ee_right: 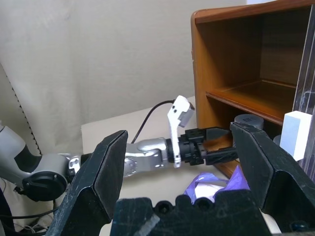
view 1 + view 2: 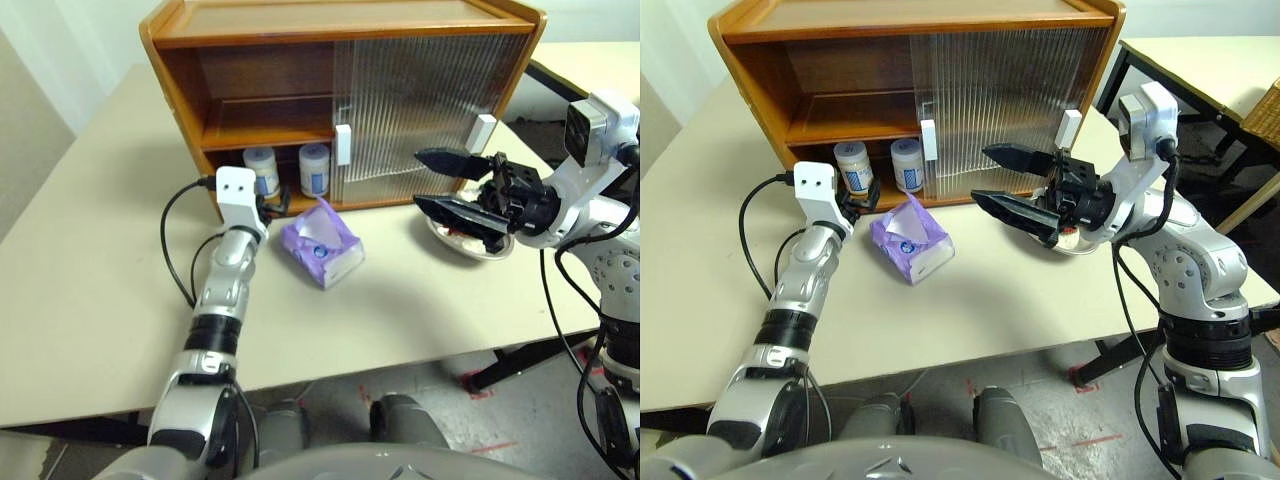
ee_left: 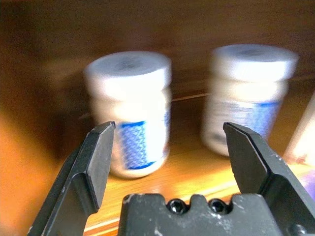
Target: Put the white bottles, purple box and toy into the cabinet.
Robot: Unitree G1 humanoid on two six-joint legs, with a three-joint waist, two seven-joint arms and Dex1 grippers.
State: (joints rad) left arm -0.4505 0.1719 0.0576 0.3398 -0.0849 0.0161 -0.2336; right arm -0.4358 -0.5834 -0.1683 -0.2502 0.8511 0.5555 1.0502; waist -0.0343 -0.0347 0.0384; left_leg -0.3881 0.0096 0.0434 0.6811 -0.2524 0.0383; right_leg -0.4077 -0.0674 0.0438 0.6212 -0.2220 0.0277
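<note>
Left half of the large orange-brown wooden cabinet (image 2: pixel 250 90) stands open; ribbed translucent sliding doors (image 2: pixel 420 110) close off the right half. Two squat white plastic bottles (image 2: pixel 263 170) occupy the lower bay's back. Upper shelf (image 2: pixel 265 132) bare. Lavender box (image 2: pixel 322 243) sits on the surface (image 2: pixel 90 300) just before the opening.

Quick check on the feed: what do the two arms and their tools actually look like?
Both arms are silver-grey metal with black joint rings and loose black cables. Each wrist carries a white boxy camera block. The left tool and right tool each have two black, tapered, wedge-shaped fingers on a black base.
</note>
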